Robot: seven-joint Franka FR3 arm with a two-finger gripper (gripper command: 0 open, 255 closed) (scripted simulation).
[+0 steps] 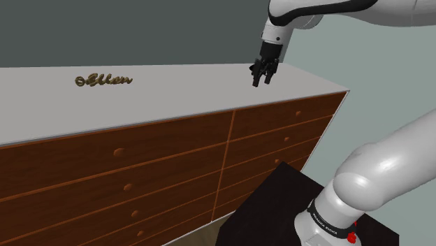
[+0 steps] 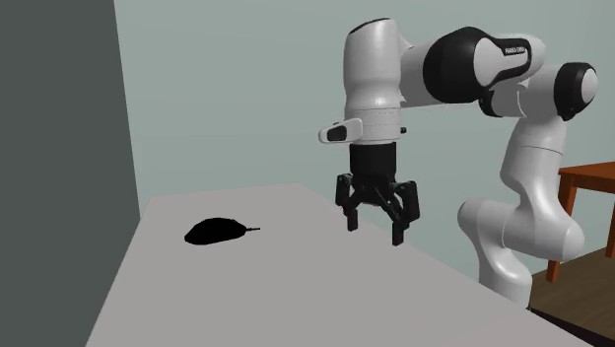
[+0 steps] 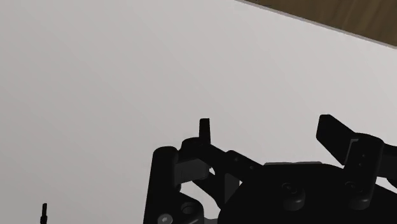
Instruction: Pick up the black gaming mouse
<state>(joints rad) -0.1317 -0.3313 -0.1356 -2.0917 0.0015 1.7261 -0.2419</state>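
While jaws gape, a flat, tapered black mouse [image 2: 217,232] lies untouched.

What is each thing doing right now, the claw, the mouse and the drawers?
claw, open, holding nothing, hovering over the dresser top.
black mouse, lying on the dresser top, apart from the claw.
drawers, all shut.

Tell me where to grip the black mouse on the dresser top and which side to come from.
Probably across its narrow middle, straight down from above. The black mouse lies flat and low on the white dresser top, so its sides offer little height; the long body suggests jaws spanning its width. The gripper hangs open, apart from it.
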